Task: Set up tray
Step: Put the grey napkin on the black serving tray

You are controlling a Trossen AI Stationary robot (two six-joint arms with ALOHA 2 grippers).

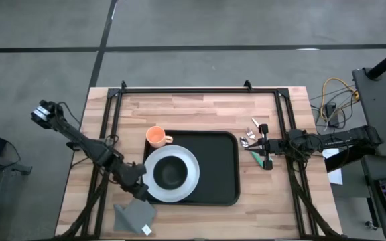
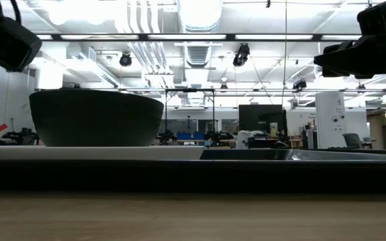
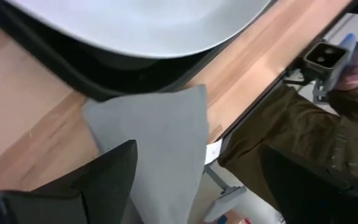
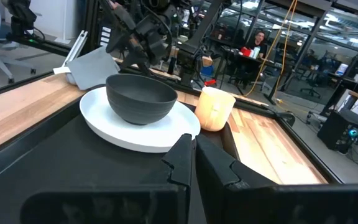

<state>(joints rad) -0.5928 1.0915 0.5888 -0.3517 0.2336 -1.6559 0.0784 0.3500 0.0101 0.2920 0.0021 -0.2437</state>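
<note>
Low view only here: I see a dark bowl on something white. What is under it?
Observer: The dark bowl rests on a round white plate, which lies on the large flat black rectangular tray.
Operator: And the left arm?
Observer: The left end effector is open, over a small grey folded napkin on the wood beside the tray.
Operator: The right one?
Observer: The right end effector is shut, at the tray's opposite side.
</note>
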